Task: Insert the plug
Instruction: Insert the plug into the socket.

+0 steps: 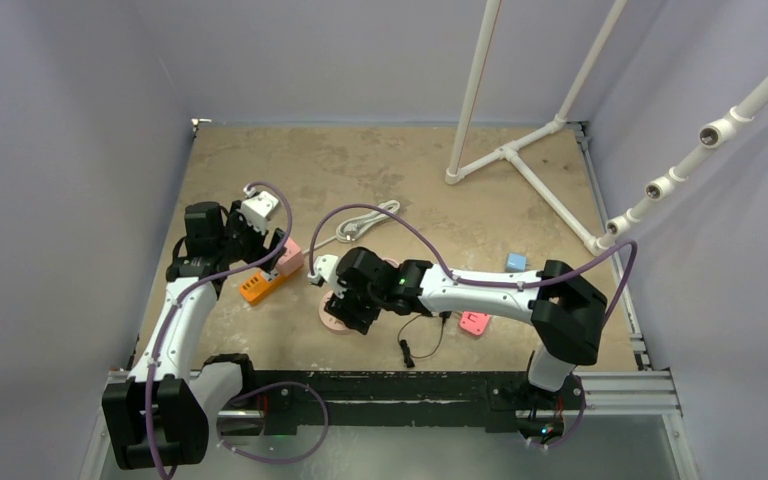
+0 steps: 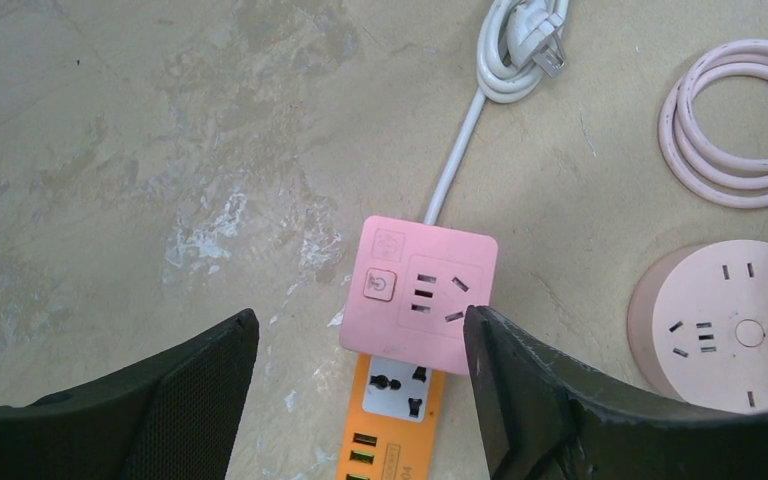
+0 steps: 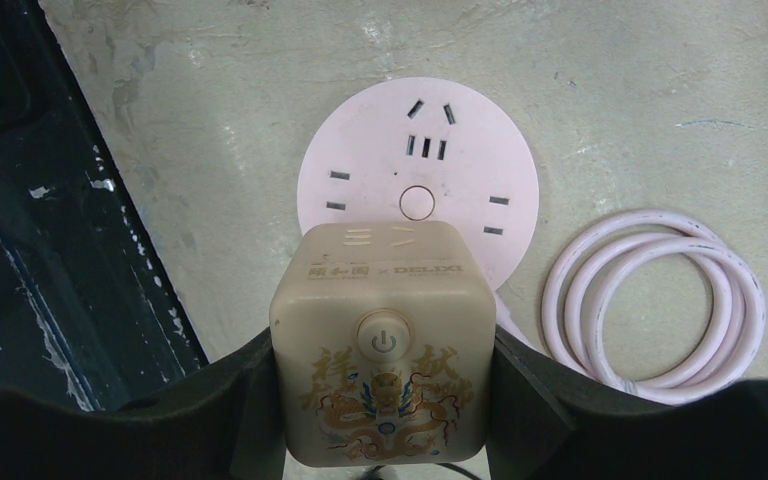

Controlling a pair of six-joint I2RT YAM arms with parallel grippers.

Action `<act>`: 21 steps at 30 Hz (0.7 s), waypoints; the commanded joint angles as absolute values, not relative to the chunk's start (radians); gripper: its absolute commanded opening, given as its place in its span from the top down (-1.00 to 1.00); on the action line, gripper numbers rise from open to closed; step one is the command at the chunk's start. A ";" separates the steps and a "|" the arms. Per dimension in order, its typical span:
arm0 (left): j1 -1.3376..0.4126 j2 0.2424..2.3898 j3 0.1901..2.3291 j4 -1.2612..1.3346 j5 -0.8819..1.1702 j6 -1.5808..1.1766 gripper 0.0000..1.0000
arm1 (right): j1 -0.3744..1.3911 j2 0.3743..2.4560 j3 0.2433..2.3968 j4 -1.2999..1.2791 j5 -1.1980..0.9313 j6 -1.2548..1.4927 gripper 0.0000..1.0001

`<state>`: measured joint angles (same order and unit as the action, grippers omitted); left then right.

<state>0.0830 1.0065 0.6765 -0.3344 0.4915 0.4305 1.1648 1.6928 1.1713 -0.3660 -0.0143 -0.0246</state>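
My right gripper is shut on the plug, a cream cube with a power button and a gold dragon print. The cube hangs just in front of a round pink socket lying flat on the table, and hides its near edge. From above, the cube sits at the tip of the right arm over the round socket. My left gripper stands open above a pink square socket, which lies on the end of an orange power strip. Nothing is between its fingers.
A white cable with a three-pin plug lies coiled beyond the pink square socket. The round socket's pink cable is coiled to its right. A white pipe frame, a blue block, a small pink piece and a black lead are also on the table.
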 commanded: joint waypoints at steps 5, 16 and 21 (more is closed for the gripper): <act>0.085 0.997 0.721 -0.348 0.528 0.433 -0.47 | 1.156 1.648 1.168 -0.370 0.025 -0.043 1.00; 0.085 1.002 0.721 -0.347 0.530 0.426 -0.45 | 1.144 1.621 1.150 -0.361 0.002 -0.038 1.00; 0.086 1.001 0.721 -0.350 0.530 0.428 -0.45 | 1.144 1.629 1.168 -0.361 0.002 -0.043 1.00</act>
<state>0.0830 1.0065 0.6827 -0.3603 0.5003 0.4301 1.1450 1.6619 1.1500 -0.3840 0.0071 -0.0269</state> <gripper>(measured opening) 0.727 0.616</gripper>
